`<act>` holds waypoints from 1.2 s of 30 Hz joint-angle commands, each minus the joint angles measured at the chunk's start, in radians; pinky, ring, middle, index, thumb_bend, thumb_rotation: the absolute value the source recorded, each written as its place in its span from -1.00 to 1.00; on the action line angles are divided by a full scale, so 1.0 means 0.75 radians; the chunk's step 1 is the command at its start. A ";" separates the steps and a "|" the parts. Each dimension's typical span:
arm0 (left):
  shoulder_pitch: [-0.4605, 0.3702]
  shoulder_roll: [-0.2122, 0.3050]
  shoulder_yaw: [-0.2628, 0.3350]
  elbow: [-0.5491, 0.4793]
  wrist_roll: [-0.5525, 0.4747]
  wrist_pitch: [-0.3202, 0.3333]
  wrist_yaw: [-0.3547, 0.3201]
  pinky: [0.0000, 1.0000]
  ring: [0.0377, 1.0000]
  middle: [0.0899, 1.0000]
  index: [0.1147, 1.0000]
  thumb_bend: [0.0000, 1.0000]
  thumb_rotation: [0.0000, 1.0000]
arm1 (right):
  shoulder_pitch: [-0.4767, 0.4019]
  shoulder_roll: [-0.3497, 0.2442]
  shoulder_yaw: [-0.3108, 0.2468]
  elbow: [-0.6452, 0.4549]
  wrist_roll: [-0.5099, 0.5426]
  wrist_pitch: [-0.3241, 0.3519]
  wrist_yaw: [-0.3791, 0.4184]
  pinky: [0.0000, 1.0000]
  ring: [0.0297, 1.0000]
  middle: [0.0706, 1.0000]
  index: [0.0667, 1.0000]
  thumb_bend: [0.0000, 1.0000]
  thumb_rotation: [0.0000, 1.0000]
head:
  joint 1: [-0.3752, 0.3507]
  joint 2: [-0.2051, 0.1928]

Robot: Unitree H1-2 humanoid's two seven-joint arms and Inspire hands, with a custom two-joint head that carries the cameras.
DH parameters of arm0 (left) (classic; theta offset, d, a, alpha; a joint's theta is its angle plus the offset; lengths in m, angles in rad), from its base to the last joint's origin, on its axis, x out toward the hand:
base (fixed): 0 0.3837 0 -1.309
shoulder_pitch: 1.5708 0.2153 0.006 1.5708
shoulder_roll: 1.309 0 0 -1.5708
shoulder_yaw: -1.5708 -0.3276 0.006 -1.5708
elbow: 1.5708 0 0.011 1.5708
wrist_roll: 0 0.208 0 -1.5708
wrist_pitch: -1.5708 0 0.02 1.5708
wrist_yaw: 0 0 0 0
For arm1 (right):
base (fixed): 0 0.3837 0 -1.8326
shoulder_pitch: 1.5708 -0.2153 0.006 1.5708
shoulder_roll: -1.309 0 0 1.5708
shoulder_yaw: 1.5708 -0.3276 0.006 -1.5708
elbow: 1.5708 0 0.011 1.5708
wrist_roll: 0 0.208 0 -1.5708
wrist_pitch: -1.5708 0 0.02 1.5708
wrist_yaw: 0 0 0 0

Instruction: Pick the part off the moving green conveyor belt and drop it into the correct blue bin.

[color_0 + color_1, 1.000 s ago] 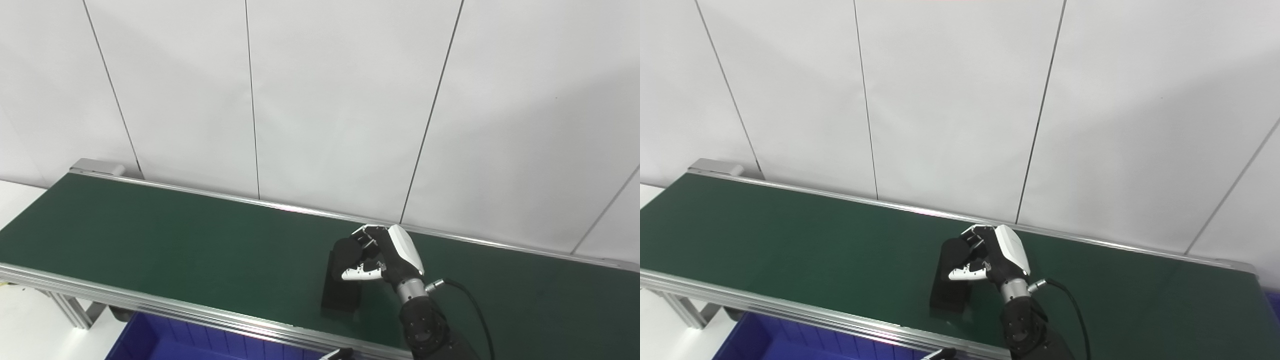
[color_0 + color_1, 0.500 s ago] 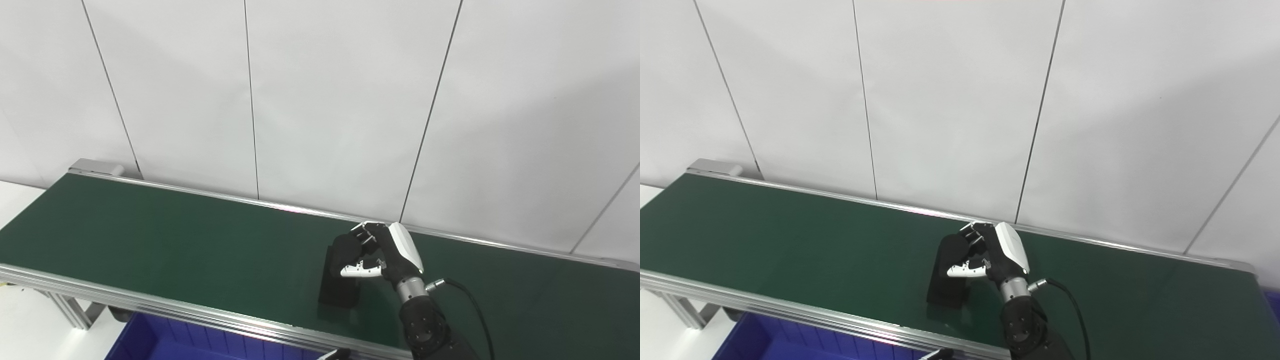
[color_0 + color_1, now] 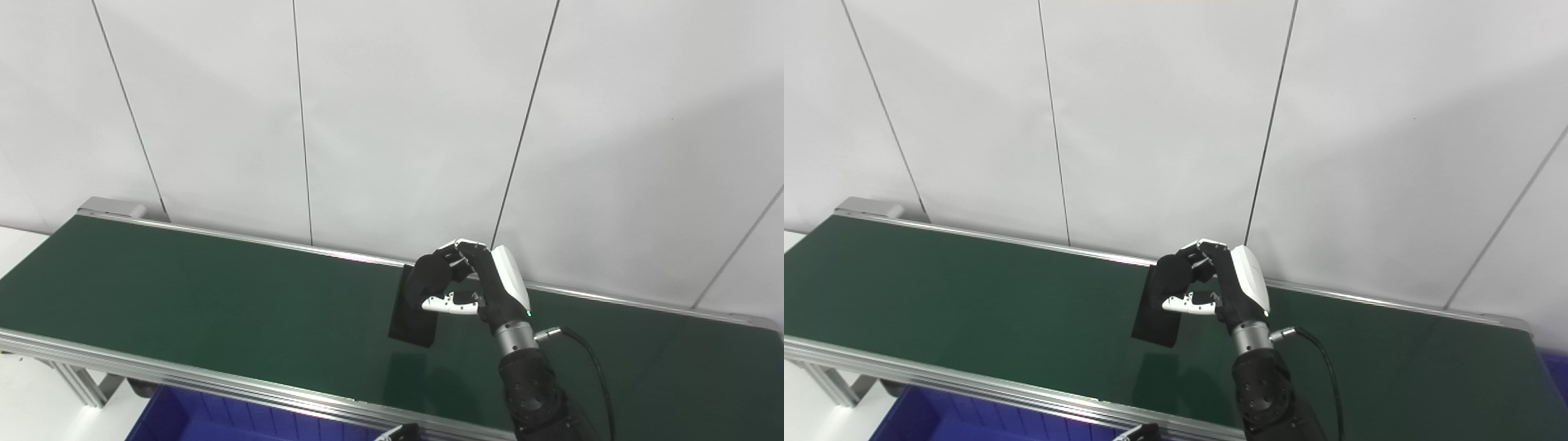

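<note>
right hand (image 3: 474, 285): fingers and thumb clamped on the top of the part, above the belt, arm coming up from the near right
part (image 3: 414, 312): flat black block, hangs tilted from the right hand, clear of the belt; its dark reflection shows on the belt below
belt (image 3: 184, 294): green conveyor, metal rails on both long edges, runs in front of the wall
blue bin (image 3: 184, 419): under the belt's near rail, only partly in view
left hand (image 3: 397, 433): just a tip shows beside the belt's near rail; can't tell grip
wall (image 3: 392, 110): white panels behind the belt
</note>
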 commanded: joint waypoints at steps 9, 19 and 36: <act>-0.054 0.021 0.029 0.022 -0.041 -0.055 -0.043 0.62 0.67 0.72 0.75 0.80 -0.33 | -0.001 -0.070 -0.078 -0.395 0.018 0.171 0.112 -0.17 -0.16 -0.09 -0.09 0.04 -1.00 | -0.082 0.014; -0.040 0.038 0.039 -0.035 -0.036 -0.025 -0.057 0.63 0.68 0.73 0.77 0.78 -0.30 | 0.114 -0.153 -0.190 -0.858 0.086 0.377 0.246 -0.23 -0.18 -0.14 -0.06 0.04 -1.00 | -0.132 0.096; -0.032 0.072 0.062 -0.218 -0.059 0.128 -0.081 0.58 0.65 0.69 0.72 0.88 -0.23 | 0.281 -0.203 -0.282 -1.380 0.045 0.666 0.348 -0.21 -0.16 -0.12 -0.08 0.04 -1.00 | -0.194 0.323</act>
